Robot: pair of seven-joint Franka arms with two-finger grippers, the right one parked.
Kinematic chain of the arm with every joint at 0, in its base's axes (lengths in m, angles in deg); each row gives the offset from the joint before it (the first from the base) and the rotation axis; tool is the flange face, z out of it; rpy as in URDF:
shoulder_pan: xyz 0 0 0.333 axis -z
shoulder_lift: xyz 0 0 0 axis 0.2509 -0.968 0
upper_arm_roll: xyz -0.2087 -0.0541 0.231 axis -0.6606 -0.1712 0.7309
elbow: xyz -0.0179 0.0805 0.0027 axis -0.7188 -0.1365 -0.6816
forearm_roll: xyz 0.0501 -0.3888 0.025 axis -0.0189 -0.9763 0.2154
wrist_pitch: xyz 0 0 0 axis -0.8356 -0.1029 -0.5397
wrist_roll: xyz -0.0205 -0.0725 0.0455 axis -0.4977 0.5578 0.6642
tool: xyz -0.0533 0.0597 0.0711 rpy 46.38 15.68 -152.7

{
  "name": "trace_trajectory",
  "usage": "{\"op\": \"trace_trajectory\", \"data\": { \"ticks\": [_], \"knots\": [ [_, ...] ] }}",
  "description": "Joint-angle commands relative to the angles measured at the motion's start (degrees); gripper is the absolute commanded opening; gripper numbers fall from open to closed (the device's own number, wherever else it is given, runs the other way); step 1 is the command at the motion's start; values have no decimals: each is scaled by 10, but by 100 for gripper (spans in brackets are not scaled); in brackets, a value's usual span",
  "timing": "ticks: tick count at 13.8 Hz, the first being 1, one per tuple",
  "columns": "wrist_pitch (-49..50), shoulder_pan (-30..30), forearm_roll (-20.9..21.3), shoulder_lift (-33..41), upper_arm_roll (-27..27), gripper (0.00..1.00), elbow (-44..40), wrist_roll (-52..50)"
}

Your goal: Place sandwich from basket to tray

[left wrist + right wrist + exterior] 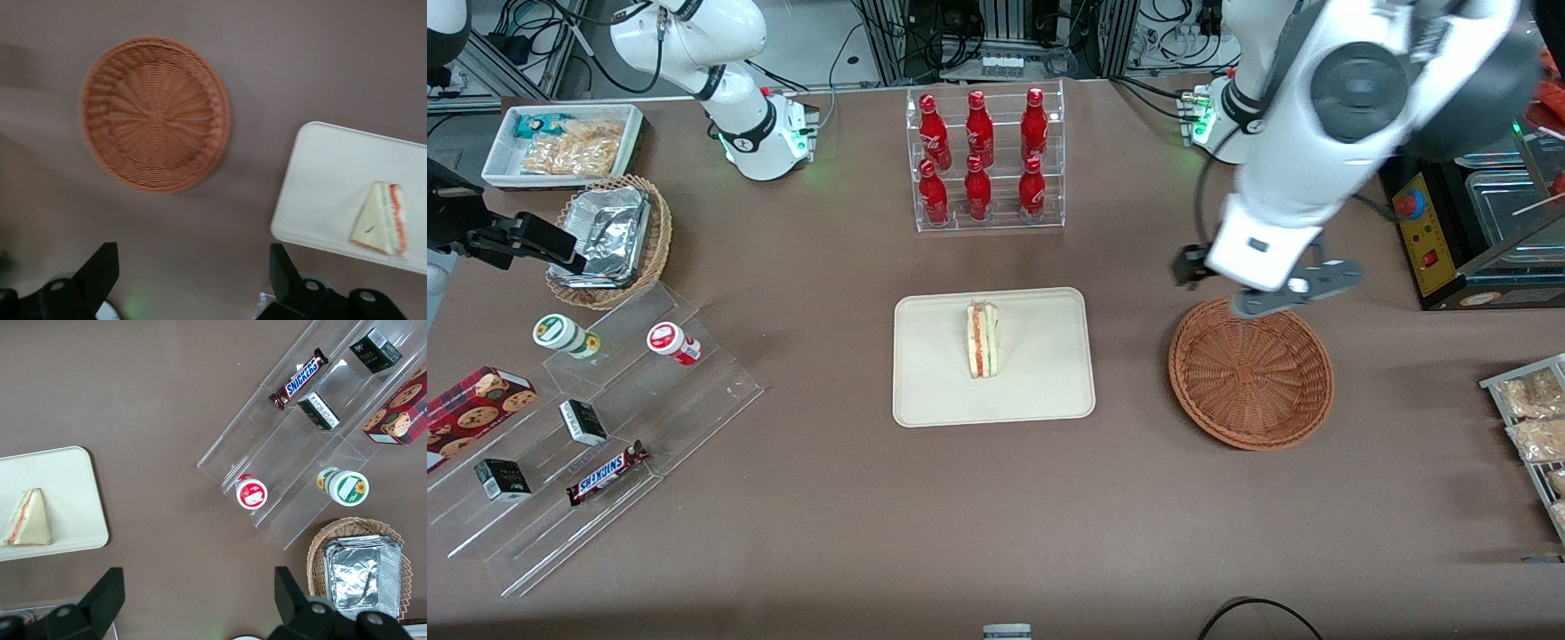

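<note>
Now the pincer (1294, 289) hangs with its fingers spread apart and nothing between them, high above the rim of the basket (1251, 373) on the side farther from the front camera. That basket lies bare, toward the working arm's end of the tabletop (996, 533). The sandwich (983, 339) already rests on the tray (925, 391), near the tabletop's middle, well apart from the basket. Judging by this, the placing step looks done, and the arm seems to be in the retreat stage. What remains likely calls only for drawing back, already well clear of the wicker rim.
</note>
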Motion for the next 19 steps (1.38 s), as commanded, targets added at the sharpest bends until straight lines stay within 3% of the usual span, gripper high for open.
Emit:
{"op": "trace_trajectory", "data": {
  "ticks": [1,9,11,16,19],
  "knots": [
    [23,-64,-12,34,-7,100,26,93],
    [47,-181,-26,87,-7,100,54,242],
    [56,-180,-27,97,7,100,56,281],
    [76,-127,-27,114,102,100,58,349],
    [73,-126,-24,117,104,100,58,348]
  ]
}}
